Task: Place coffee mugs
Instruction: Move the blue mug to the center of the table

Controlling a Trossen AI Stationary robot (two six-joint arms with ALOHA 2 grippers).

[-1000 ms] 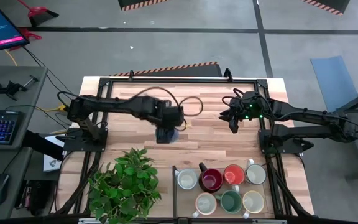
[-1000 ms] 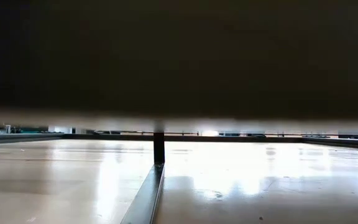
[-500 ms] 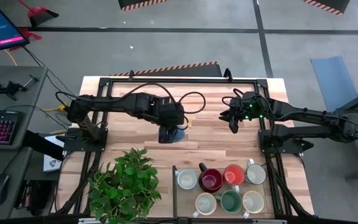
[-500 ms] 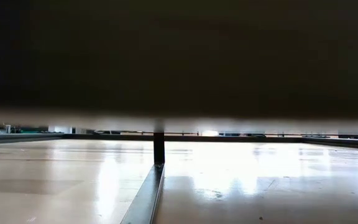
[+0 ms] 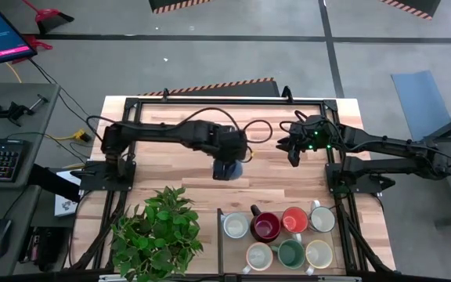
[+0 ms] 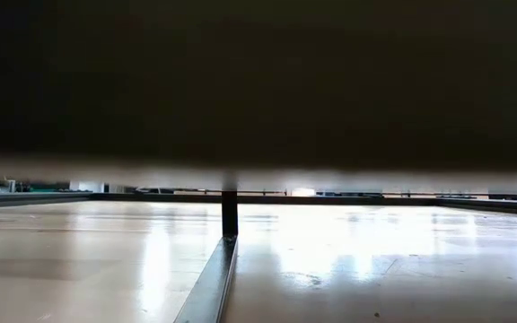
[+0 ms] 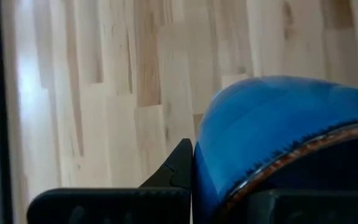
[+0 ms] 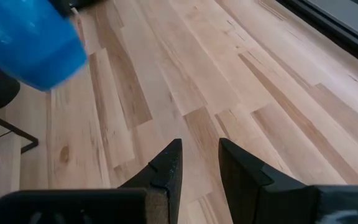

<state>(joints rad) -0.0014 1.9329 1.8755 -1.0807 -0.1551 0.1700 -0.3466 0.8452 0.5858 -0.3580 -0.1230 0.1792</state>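
Note:
My left gripper [image 5: 227, 168] is over the middle of the table, shut on a blue mug [image 7: 278, 137], which also shows in the right wrist view as the blue mug [image 8: 30, 43]. Seven other mugs stand upright in a group at the near right: white [image 5: 236, 225], dark red [image 5: 265, 227], orange [image 5: 294, 220], white [image 5: 322, 220], cream [image 5: 258, 256], green [image 5: 291, 254], cream [image 5: 318, 254]. My right gripper [image 5: 294, 153] waits to the right of the blue mug with its fingers [image 8: 169, 165] a narrow gap apart, touching nothing. My left gripper holds the blue mug by its wall at the rim [image 7: 241, 186]. One finger [image 7: 176, 171] lies against the outside of the wall; the other looks to be inside the mug. The fingers come from above, pointing down. In the right wrist view the mug looks clear of the table.
A leafy potted plant [image 5: 159, 231] stands at the near left. A dark metal frame [image 5: 210, 100] runs round the table edge, with a rail [image 5: 219, 235] left of the mug group. Bare wood [image 5: 272, 184] lies between the grippers and the mugs. A dark surface blocks most of the low view.
My left gripper has carried the blue mug a short way toward the table's right edge, staying shut on it. The right arm has kept still.

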